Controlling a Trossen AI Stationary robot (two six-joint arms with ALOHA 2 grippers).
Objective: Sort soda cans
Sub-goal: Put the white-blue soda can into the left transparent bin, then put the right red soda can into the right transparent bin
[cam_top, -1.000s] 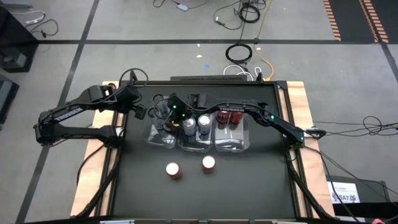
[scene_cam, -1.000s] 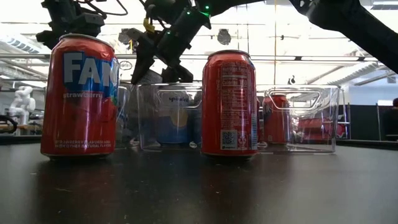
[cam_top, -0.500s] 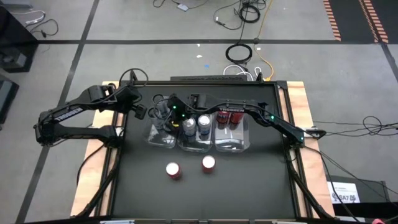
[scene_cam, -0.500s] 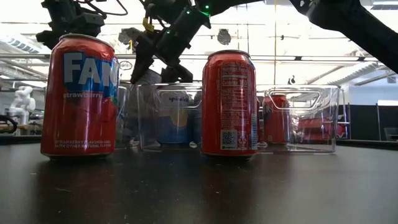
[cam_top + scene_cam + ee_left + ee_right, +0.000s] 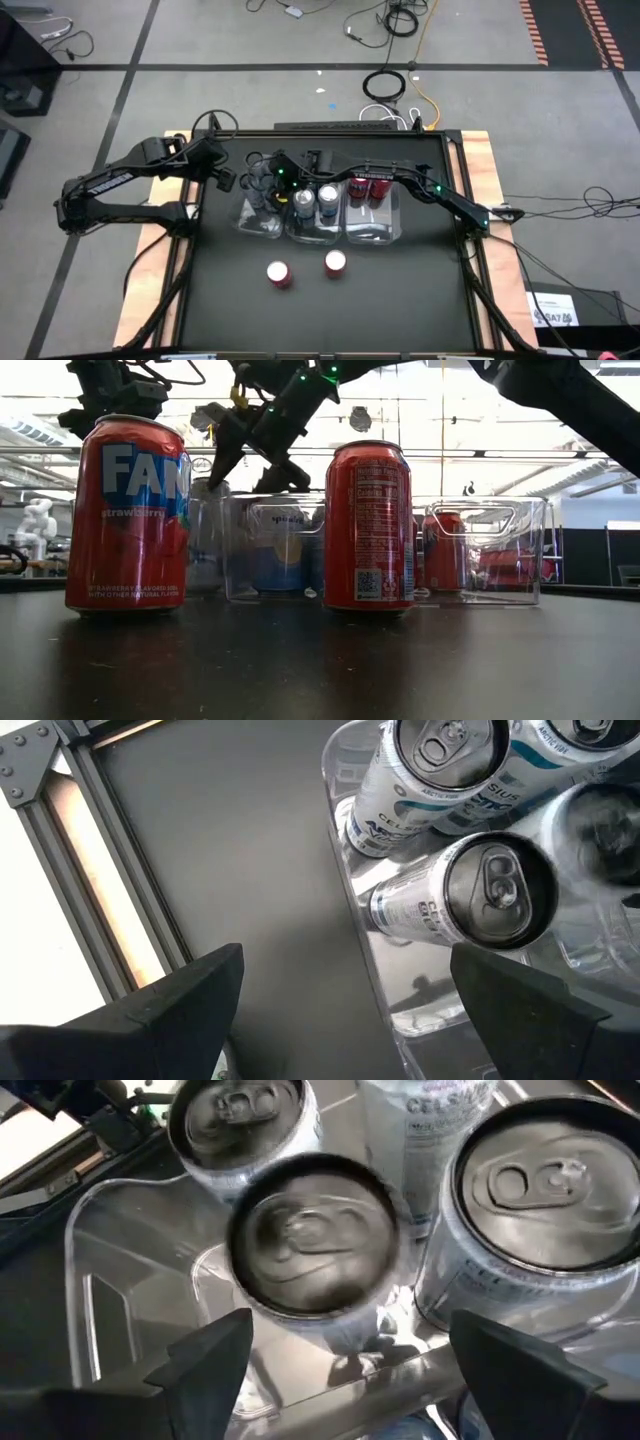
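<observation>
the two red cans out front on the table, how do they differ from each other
In the low view, the left red can shows large white Fanta lettering on a blue patch; the right red can shows its small-print panel and a code square. The left red can looks bigger and taller in that view, the right red can smaller. Seen from above, the left one sits nearer the front edge than the right. Both stand upright, outside the clear bins.

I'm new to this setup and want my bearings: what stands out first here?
Two red cans stand alone at the table's front, filling the low view. Behind them sit three clear bins in a row, where the right gripper, open, hangs over a grey can in the left bin.
</observation>
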